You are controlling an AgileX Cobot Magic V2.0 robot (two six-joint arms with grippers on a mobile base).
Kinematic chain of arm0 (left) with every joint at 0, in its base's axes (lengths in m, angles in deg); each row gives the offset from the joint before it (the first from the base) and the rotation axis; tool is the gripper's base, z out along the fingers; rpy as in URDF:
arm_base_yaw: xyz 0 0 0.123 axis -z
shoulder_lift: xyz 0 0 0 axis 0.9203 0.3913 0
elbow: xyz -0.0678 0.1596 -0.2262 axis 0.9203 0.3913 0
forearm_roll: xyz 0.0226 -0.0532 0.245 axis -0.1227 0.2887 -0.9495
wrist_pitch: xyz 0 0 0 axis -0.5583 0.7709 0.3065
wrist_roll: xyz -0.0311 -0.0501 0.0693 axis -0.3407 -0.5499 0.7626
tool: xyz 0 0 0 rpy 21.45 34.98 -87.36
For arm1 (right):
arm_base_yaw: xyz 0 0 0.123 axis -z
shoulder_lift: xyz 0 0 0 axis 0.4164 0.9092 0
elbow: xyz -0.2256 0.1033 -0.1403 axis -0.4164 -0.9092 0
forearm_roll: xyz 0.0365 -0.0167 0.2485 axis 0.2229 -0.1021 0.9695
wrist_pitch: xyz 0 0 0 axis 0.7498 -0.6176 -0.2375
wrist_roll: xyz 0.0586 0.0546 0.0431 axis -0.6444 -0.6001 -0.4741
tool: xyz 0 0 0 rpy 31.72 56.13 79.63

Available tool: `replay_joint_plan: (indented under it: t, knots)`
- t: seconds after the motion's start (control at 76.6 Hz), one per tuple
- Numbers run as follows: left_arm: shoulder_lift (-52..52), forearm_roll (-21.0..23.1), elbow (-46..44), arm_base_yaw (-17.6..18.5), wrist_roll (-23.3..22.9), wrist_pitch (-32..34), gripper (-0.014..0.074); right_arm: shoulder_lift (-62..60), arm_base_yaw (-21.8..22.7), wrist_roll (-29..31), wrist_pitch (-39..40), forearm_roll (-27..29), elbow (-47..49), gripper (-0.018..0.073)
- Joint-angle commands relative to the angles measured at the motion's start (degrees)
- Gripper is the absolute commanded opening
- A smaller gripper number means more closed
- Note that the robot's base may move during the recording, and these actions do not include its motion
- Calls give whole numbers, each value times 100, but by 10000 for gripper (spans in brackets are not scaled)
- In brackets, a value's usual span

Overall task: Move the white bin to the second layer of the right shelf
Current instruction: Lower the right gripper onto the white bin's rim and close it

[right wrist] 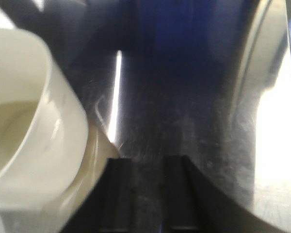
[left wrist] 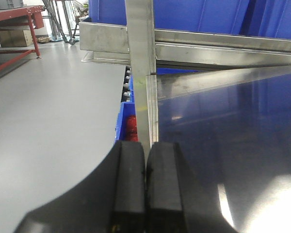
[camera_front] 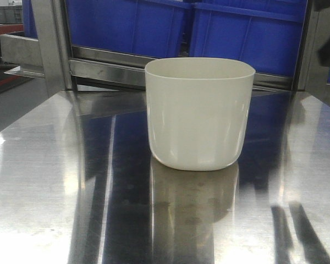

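Right wrist view is smeared. The white bin (right wrist: pixel 34 131) is cut off at the picture's left edge, so I get only part of its rim and wall. In the front view there's a dark blur (camera_front: pixel 329 33) top right, too soft to name, and the blue crates (camera_front: pixel 154 25) behind are cropped at the top.

My left hand (left wrist: pixel 145 189) has its pads pressed together with nothing between them, lined up with the left edge of the steel surface (left wrist: pixel 223 145), an upright steel post (left wrist: pixel 140 48) straight ahead.

My right hand (right wrist: pixel 148 194) shows a narrow gap between its fingers, empty. The bin is just beside one finger; I can't tell if they touch.

The bin stands upright mid-surface, mouth up, with bare steel on every side and a steel rail (camera_front: pixel 110 69) behind it. Off the left edge is open grey floor (left wrist: pixel 48 121).
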Motion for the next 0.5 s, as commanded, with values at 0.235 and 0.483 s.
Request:
replay_joint_plan:
  t: [0.235, 0.483]
  knots:
    - [-79, 0, 211, 19, -30, 491, 85, 1009, -776, -1586, -774, -1119, 2044, 364]
    - [-79, 0, 211, 19, -30, 491, 85, 1634, -1192, -1574, -1880, -813, 3000, 364]
